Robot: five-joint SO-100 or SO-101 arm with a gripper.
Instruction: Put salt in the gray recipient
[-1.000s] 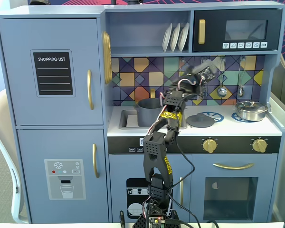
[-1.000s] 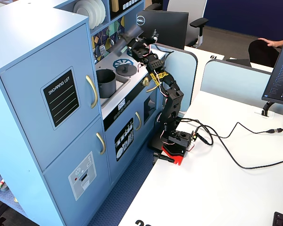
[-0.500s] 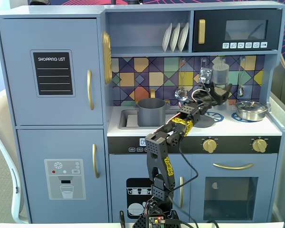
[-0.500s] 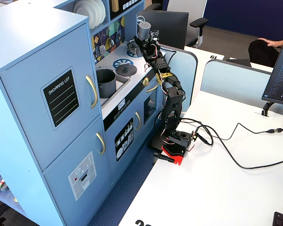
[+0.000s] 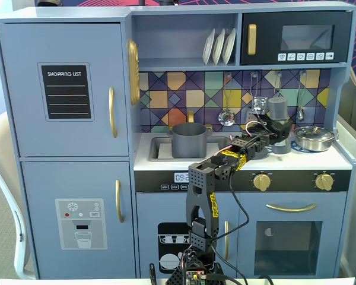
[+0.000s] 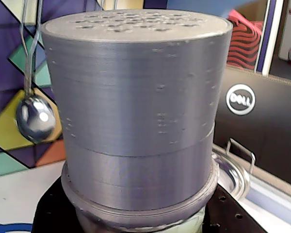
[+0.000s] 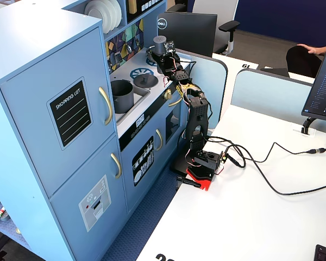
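In a fixed view my gripper [image 5: 277, 132] pinches the salt [image 5: 277, 109] upright over the stovetop, right of the gray pot [image 5: 188, 140] in the sink. The wrist view fills with the shaker's perforated top [image 6: 136, 22]. In the other fixed view, shaker and pot [image 7: 121, 95] stand well apart.

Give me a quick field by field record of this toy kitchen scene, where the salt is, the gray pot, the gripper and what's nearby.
salt shaker: upright, held above the counter's right side in a fixed view; fills the wrist view
gripper: shut on the shaker's lower part
gray pot: standing in the sink, left of the shaker, apart from it
steel pan: on the counter, right of the shaker
ladle: hanging on the tiled wall
salt in pot: not yet
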